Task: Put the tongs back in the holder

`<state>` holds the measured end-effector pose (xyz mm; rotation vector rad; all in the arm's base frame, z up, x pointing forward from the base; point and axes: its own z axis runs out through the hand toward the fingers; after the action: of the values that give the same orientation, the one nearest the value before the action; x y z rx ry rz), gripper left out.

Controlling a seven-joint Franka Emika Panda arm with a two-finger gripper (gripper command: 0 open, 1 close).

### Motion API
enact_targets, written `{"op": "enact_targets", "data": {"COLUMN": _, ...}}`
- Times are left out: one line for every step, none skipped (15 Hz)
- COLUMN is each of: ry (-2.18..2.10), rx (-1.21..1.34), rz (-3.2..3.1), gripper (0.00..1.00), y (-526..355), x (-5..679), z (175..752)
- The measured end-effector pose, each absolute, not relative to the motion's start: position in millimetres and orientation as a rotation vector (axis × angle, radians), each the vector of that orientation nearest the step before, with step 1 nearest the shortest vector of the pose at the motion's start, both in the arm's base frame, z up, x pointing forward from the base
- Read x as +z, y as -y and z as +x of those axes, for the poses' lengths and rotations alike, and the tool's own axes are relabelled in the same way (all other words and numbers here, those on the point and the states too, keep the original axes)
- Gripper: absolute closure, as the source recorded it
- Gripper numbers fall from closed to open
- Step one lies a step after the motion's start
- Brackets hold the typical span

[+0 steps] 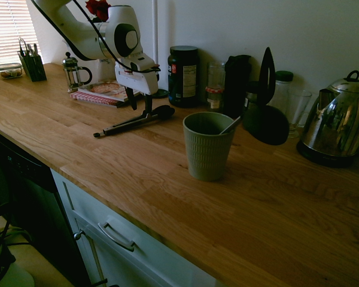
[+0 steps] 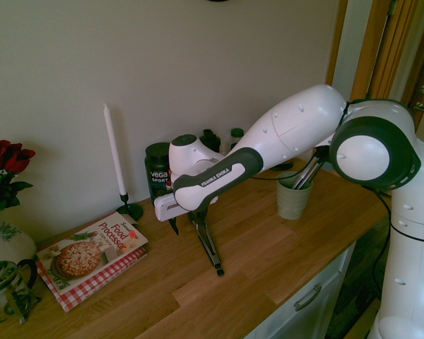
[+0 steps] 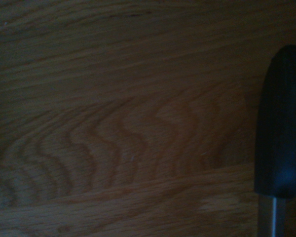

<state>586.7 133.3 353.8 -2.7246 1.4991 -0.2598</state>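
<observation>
Surface: a wooden table (image 1: 167,179) of oiled oak planks with strong grain, running along a plain pale wall; white drawer fronts with metal handles sit under its front edge.
Room: a kitchen; a window with slatted blinds shows at the far end in the first exterior view.
Gripper: the gripper (image 1: 140,103) points straight down over the table, and its fingers (image 1: 148,105) stand apart, released, with nothing between them.
Tongs: one pair of tongs (image 1: 133,122) lies flat on the table right under the fingers, its black tips beside them on the cup's side and its handle end stretching away on the other side. The wrist view shows one black tip on a metal arm over bare wood.
Holder: one green ribbed holder (image 1: 207,146) stands upright, well apart from the fingers, beyond the black tips; a thin metal handle leans out of it.
Ladle: one black ladle (image 1: 266,113) leans out of the holder.
Kettle: one shiny metal kettle (image 1: 337,122), furthest from the fingers.
Dark tub: one, (image 1: 183,76) near the fingers, against the wall.
Cookbook: one (image 2: 92,254) lies flat behind the fingers.
Coffee press: one (image 1: 75,73), past the book.
Candle: one white candle (image 2: 114,152) in a dark stand, by the wall.
Roses: one bunch of red roses (image 2: 6,157).
Cutlery caddy: one (image 1: 32,64), at the far end.
</observation>
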Motion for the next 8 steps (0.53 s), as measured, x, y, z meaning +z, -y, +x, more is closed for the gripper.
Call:
{"op": "enact_targets", "data": {"ry": -1.504, "rx": -0.261, "rz": -2.723, "gripper": 1.00, "y": -131.4, "x": 353.6, "z": 587.1}}
{"op": "enact_targets", "data": {"ry": -1.510, "rx": -0.262, "rz": -2.721, "gripper": 1.00, "y": -129.0, "x": 353.5, "z": 587.6}}
{"op": "enact_targets", "data": {"ry": -1.515, "rx": -0.261, "rz": -2.719, "gripper": 1.00, "y": -127.4, "x": 353.4, "z": 587.9}}
{"op": "enact_targets", "data": {"ry": -1.517, "rx": -0.259, "rz": -2.719, "gripper": 1.00, "y": -126.7, "x": 352.7, "z": 587.7}}
{"op": "enact_targets", "data": {"ry": -1.519, "rx": -0.256, "rz": -2.720, "gripper": 1.00, "y": -126.6, "x": 351.5, "z": 587.2}}
{"op": "enact_targets", "data": {"ry": -1.519, "rx": -0.254, "rz": -2.720, "gripper": 1.00, "y": -126.9, "x": 350.9, "z": 586.9}}
{"op": "enact_targets", "data": {"ry": -1.518, "rx": -0.252, "rz": -2.721, "gripper": 1.00, "y": -127.4, "x": 350.5, "z": 586.6}}
{"op": "enact_targets", "data": {"ry": -1.519, "rx": -0.250, "rz": -2.720, "gripper": 1.00, "y": -127.6, "x": 350.2, "z": 586.5}}
